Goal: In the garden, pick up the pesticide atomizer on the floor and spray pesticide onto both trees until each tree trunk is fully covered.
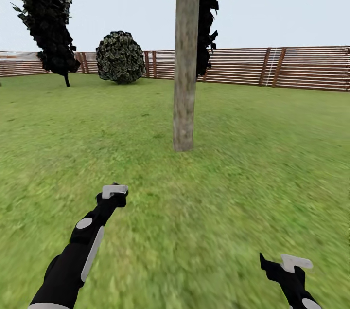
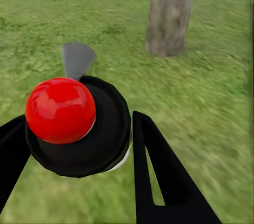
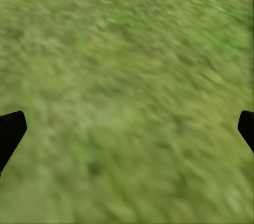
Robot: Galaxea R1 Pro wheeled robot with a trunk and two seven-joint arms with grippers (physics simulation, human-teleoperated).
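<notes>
My left pincer grips the pesticide atomizer — tree trunk center frame; right pincer spread wide.

from the head we look forward and slightly down over grass to a trunk and a far fence. our left wrist camera sits low, facing that same trunk from nearer. our right wrist camera points at grass, close.

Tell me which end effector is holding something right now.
The left end effector: its black fingers sit on either side of the atomizer, a black round body with a red ball. The right end effector is spread wide over bare grass.
</notes>
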